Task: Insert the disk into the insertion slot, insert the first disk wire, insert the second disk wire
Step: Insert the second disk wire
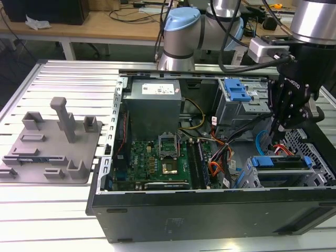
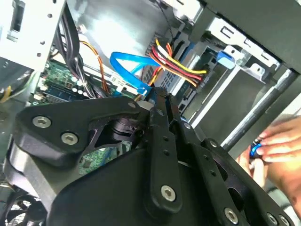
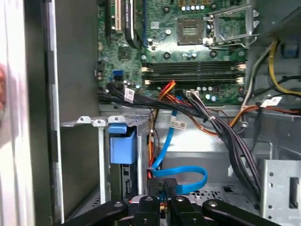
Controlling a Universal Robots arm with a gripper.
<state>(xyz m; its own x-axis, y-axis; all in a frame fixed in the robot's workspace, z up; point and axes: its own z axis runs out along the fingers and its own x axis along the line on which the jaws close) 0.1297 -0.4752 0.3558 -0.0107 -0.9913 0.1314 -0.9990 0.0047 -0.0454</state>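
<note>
the disk, edged in bright blue plastic, sits inside the grey metal insertion slot; the gripper fingers pinch a blue cable.

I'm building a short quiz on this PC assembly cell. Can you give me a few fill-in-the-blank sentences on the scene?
1. The flat cable looping near the gripper is ____ in colour.
2. In the exterior view, the grey fixture plate lies on the computer case's ____ side.
3. The disk's plastic carrier is ____.

Missing words: blue; left; blue
</note>
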